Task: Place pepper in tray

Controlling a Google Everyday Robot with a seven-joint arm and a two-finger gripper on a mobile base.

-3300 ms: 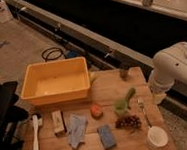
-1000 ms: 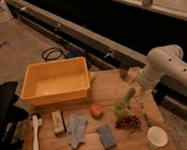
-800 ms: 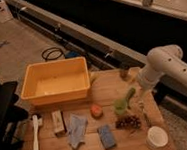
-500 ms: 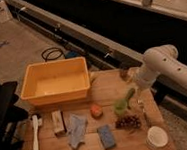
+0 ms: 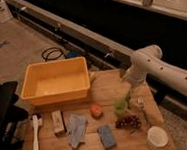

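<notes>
The pepper [image 5: 128, 94] is a slim green piece lying on the wooden table, just above the short light-green cup [image 5: 121, 106]. The tray [image 5: 54, 97] is a large, deep yellow bin at the table's back left, and its inside looks empty. My white arm reaches in from the right. The gripper [image 5: 129, 84] hangs directly over the upper end of the pepper. I cannot tell how high above it is, or whether it touches the pepper.
On the wooden table [image 5: 108, 88] lie an orange lump [image 5: 96, 111], dark grapes [image 5: 128, 122], a fork [image 5: 142, 110], a white bowl [image 5: 156, 137], a blue sponge [image 5: 106, 136], a blue cloth [image 5: 76, 130], a wooden block [image 5: 58, 122] and a white brush [image 5: 36, 138].
My arm has swung left and lowered from the table's right side, so the gripper now hangs over the pepper. The objects on the table have not moved.
</notes>
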